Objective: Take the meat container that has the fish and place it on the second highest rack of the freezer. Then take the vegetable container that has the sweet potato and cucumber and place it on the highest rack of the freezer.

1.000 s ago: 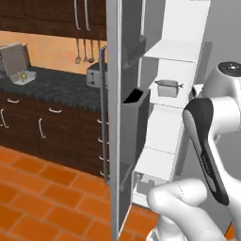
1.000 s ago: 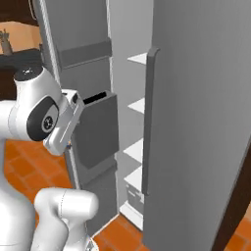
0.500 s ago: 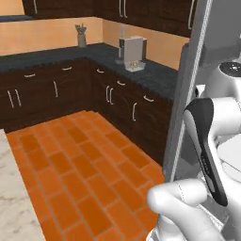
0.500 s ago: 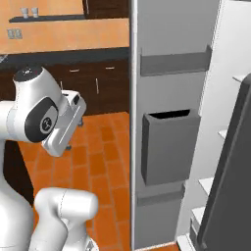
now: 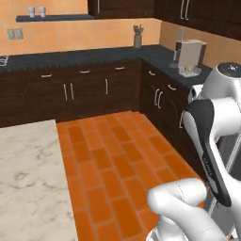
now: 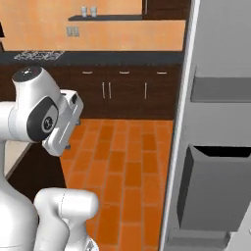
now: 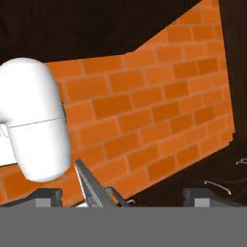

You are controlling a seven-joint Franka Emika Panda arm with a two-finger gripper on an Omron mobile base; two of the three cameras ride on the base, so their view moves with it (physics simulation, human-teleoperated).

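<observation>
My gripper (image 7: pixel 123 196) is open, its two dark fingertips (image 7: pixel 46 195) wide apart with nothing between them, looking down at the orange brick floor (image 7: pixel 144 111). The arm is folded up close over the base. Of the freezer, the open door (image 6: pixel 215 122) stands at the right of the right base view, with a dark door bin (image 6: pixel 215 191) on its inner side. The meat container with the fish, the vegetable container with the sweet potato and cucumber, and the racks are out of view.
A marble island counter (image 5: pixel 28 179) fills the lower left of the left base view. Dark cabinets under a black counter (image 5: pixel 84 89) run along the far wall and the right side, with a coffee machine (image 5: pixel 189 54) on top. The brick floor (image 5: pixel 113 155) between them is open.
The whole picture has swung left: the base has turned away from the freezer's white interior towards the kitchen and the island. The gripper has stayed open.
</observation>
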